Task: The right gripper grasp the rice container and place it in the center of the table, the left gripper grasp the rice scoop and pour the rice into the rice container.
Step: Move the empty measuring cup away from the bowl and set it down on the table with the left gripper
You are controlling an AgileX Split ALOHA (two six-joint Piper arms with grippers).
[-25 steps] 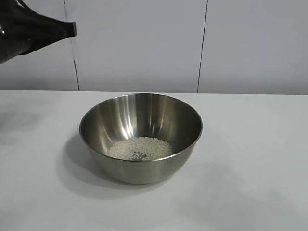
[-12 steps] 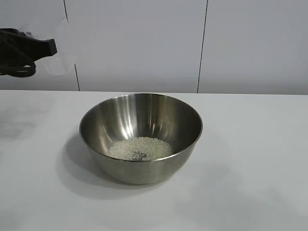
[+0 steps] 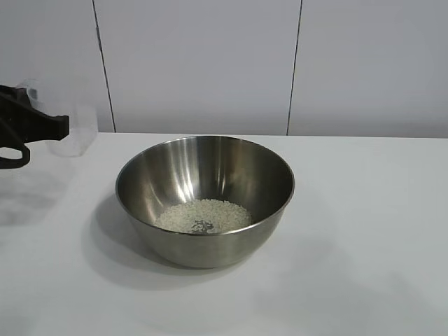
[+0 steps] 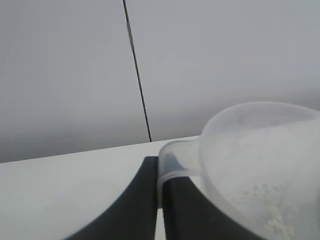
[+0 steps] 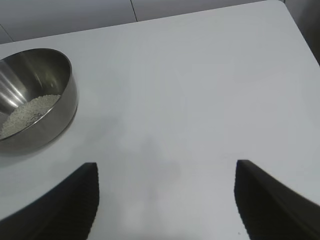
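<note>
Exterior view shows you the rice container mid-worktop, rice inside; your left gripper clamps the rice scoop by its handle at the left edge. Right gripper fingers gape, empty.

The rice container stood at the middle of the tabletop, with the rice in its bottom. Well left of it, the left end effector held the rice scoop above the tabletop's far edge.

Pale wall panels behind (2 dark vertical seams visible).
</note>
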